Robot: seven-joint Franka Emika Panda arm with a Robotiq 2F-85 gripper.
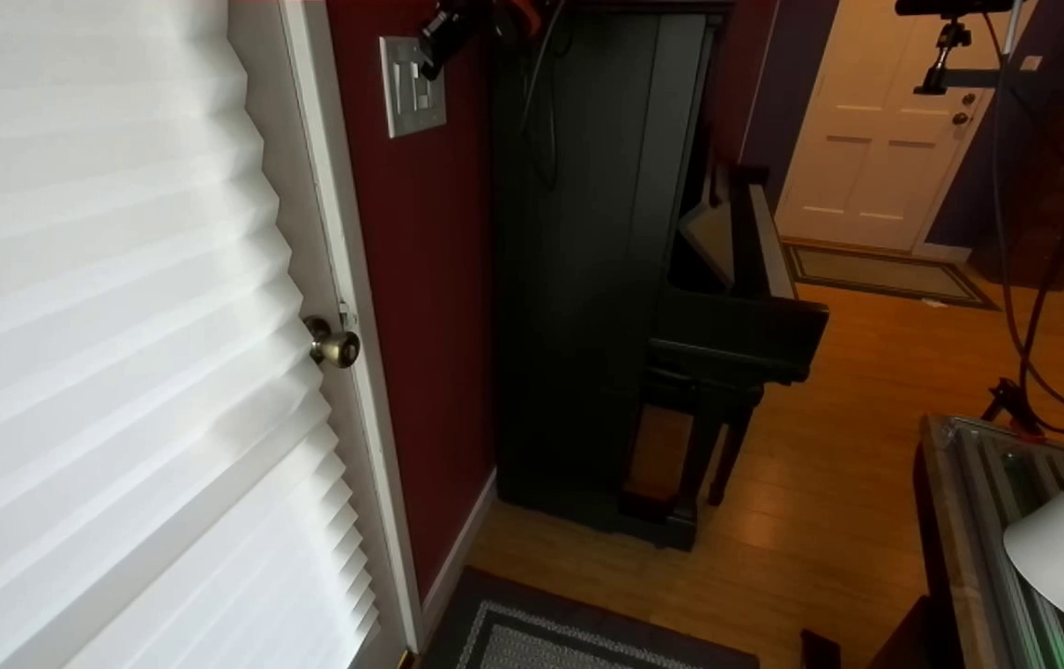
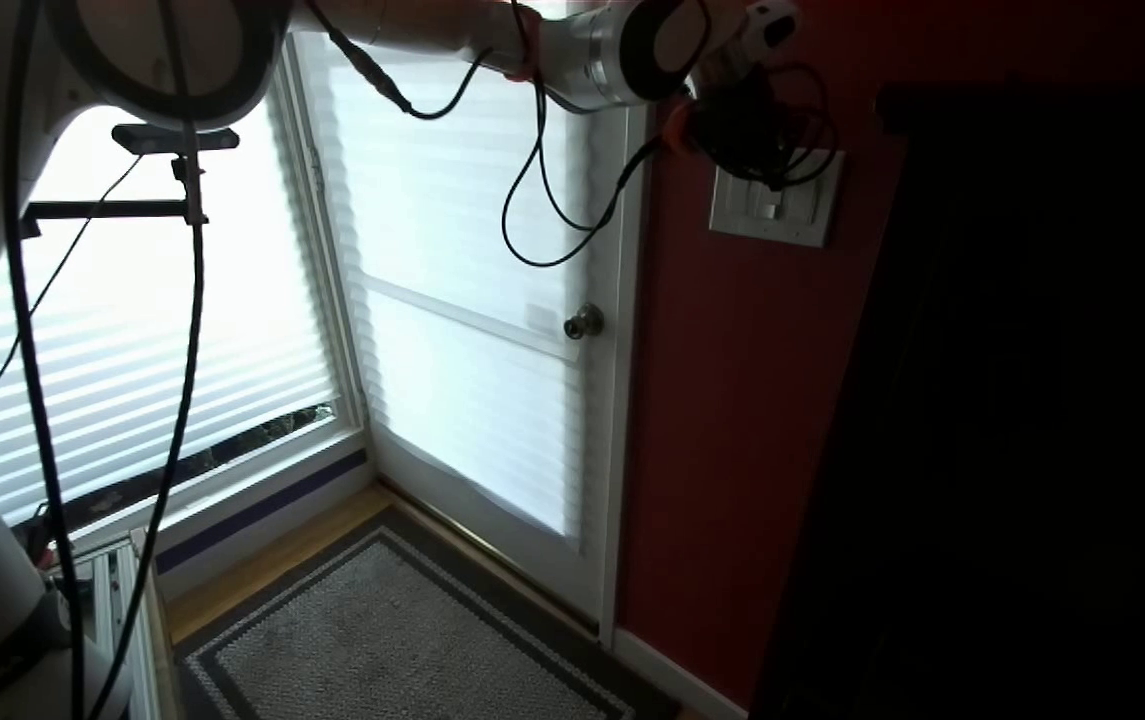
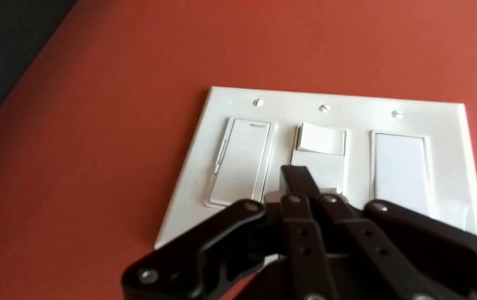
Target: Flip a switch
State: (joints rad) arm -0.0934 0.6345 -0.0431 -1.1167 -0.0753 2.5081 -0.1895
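Sitting just beyond the gripper (image 3: pixel 300 171) is the switch (image 3: pixel 328 161).

White three-panel switch (image 3: pixel 323 161) flat on red wall (image 3: pixel 130 137), middle setting unclear.

We find the switch plate (image 1: pixel 415 121) on the wall (image 1: pixel 434 325), between door (image 1: pixel 273 102) and piano (image 1: pixel 578 279), above the level of the doorknob (image 1: pixel 338 347). In the wrist view, we have the piano-side switch (image 3: pixel 240 162), the middle switch (image 3: pixel 325 162) and the door-side switch (image 3: pixel 403 171) side by side in it, with the gripper (image 3: pixel 300 177) before the middle one (whether touching, we cannot tell). In both exterior views, a rug (image 2: pixel 402 620) lies on the floor (image 1: pixel 755 530) before the door.
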